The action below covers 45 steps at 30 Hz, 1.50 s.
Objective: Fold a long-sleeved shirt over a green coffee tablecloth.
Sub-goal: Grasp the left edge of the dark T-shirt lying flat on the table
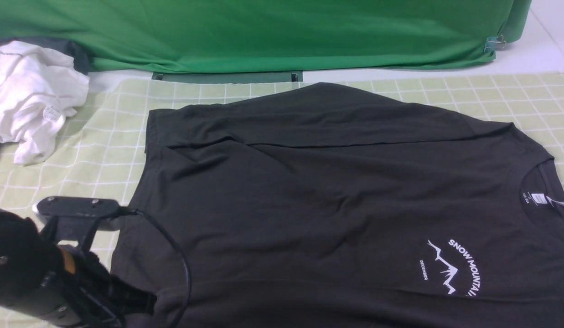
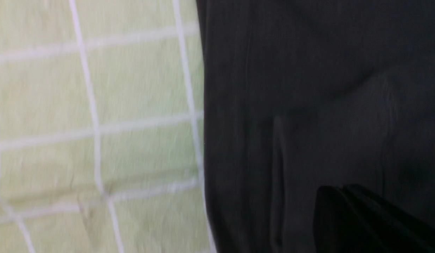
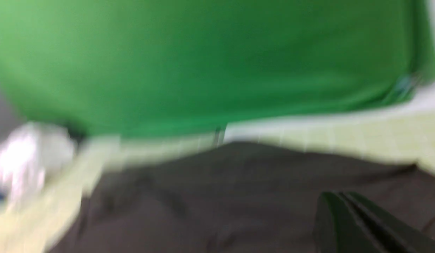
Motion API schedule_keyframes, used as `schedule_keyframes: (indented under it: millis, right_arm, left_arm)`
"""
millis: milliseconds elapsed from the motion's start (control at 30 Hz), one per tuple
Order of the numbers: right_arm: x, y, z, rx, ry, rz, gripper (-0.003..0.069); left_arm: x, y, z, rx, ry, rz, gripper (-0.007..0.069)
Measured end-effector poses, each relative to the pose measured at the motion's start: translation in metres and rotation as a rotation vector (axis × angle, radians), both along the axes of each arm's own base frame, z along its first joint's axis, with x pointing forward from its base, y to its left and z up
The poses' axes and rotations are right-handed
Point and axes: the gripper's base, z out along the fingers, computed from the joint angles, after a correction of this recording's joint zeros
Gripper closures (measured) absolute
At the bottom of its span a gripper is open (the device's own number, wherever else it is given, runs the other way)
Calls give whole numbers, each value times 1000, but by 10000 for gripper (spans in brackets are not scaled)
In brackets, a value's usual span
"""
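Observation:
The black long-sleeved shirt [image 1: 309, 182] lies spread on the pale green grid tablecloth [image 1: 104, 136]. Its collar and white neck label [image 1: 538, 198] point right, and the white "SNOW MOUNTAIN" print [image 1: 459, 266] faces up. The far sleeve is folded over the body. My left gripper [image 1: 147, 304] is low at the shirt's near left corner, just above the hem. In the left wrist view the left gripper [image 2: 331, 191] looks shut, over the shirt [image 2: 308, 88] beside the tablecloth [image 2: 97, 105]. My right gripper [image 3: 331, 196] appears only in the blurred right wrist view, fingers together above the shirt [image 3: 203, 196].
A crumpled white garment [image 1: 26, 95] with a small tag lies at the far left on the tablecloth. A plain deep-green sheet [image 1: 263, 32] hangs across the back, held by a clip [image 1: 494, 44] at its right end. The left arm's black cable [image 1: 181, 255] loops over the shirt.

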Motion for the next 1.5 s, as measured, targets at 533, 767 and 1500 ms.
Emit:
schedule_keyframes:
  millis: [533, 767, 1500]
  right_arm:
    - [21, 18, -9, -68, 183, 162, 654]
    - [21, 18, -9, -68, 183, 162, 651]
    - [21, 18, -9, -68, 182, 163, 642]
  left_arm:
    - [25, -7, -40, 27, 54, 9, 138]
    - [25, -9, -42, 5, 69, 5, 465]
    - [50, -17, 65, -34, -120, -67, 611]
